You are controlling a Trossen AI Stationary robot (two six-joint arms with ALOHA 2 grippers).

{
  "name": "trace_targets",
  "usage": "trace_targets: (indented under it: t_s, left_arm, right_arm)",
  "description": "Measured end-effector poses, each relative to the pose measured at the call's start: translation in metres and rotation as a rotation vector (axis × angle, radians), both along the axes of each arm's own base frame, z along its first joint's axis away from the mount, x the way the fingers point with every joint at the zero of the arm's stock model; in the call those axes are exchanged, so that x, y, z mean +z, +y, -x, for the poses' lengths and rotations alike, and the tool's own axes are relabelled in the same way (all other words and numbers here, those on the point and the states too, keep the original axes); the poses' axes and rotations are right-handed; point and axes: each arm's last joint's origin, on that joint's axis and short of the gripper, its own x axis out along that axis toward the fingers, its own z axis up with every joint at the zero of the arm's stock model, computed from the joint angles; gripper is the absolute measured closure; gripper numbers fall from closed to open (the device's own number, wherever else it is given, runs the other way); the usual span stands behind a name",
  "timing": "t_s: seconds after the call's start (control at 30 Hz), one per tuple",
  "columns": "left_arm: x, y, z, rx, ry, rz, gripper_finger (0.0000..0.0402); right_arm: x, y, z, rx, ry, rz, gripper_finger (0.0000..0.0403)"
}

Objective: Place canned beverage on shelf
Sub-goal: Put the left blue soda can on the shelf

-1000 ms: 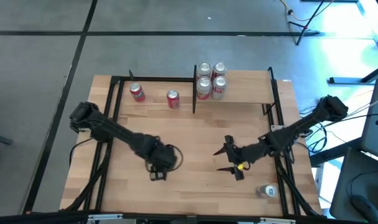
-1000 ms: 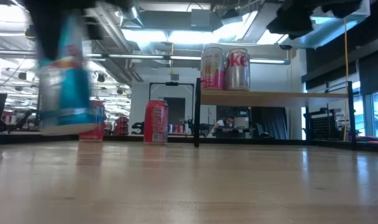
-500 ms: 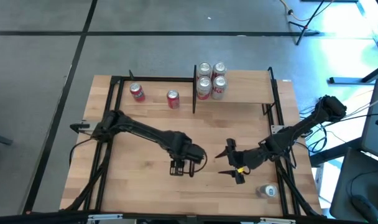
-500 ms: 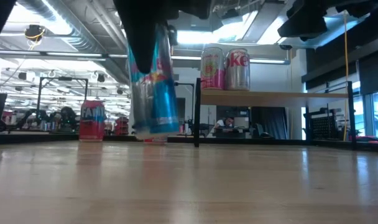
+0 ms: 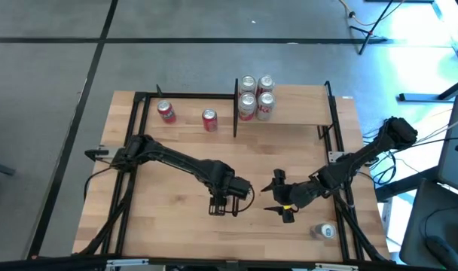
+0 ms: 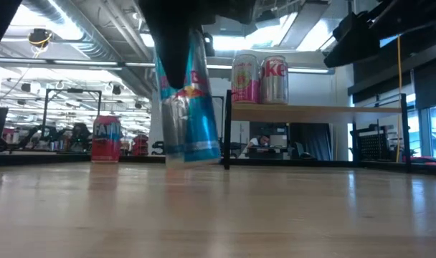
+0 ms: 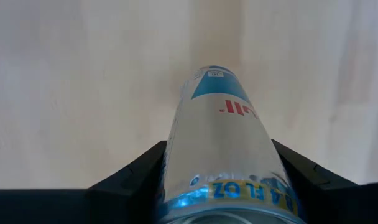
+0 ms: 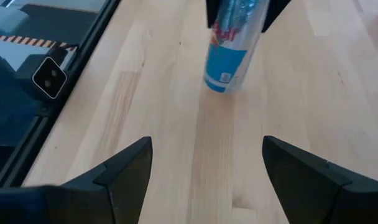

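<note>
A slim blue-and-silver can (image 6: 193,122) hangs over the middle of the table, with my left gripper (image 5: 226,202) shut on it from above. It also shows in the right wrist view (image 8: 232,46). To the right of it, my right gripper (image 5: 279,199) stands open and slants down toward the can with nothing between its fingers (image 8: 124,171). The shelf (image 5: 300,113), a raised light-wood board on black posts, stands at the far right and carries several upright cans (image 5: 256,96). My left gripper pinches the can's upper part (image 7: 176,177) between its two fingers (image 7: 136,177), one on each side of the round wall. The fingers come from above and point down. The can hangs below them, slightly tilted, its bottom (image 8: 225,84) clear of the tabletop.
Two red cans (image 5: 166,111) (image 5: 209,119) stand at the far left of the table, beside the shelf's black post (image 5: 236,113). A silver can (image 5: 323,232) stands upright near the front right corner. Black frame rails run along both sides of the table.
My left gripper has carried the blue-and-silver can from the table's left half toward its right, to the middle, rolling about its downward line on the way. The can has stayed clear of the table. Most of this travel came early; lately it has nearly stopped.
</note>
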Motion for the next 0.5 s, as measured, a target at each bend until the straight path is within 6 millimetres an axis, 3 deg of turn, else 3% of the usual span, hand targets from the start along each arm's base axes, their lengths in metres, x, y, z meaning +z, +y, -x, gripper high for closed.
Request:
trace_targets:
  t_s: [0.5]
  left_arm:
    - [-0.0043, 0.0026, 0.0001, 0.007, 0.021, 0.043, 0.0195]
  right_arm:
    - [0.0025, 0.0011, -0.0025, 0.023, -0.041, 0.016, 0.0114]
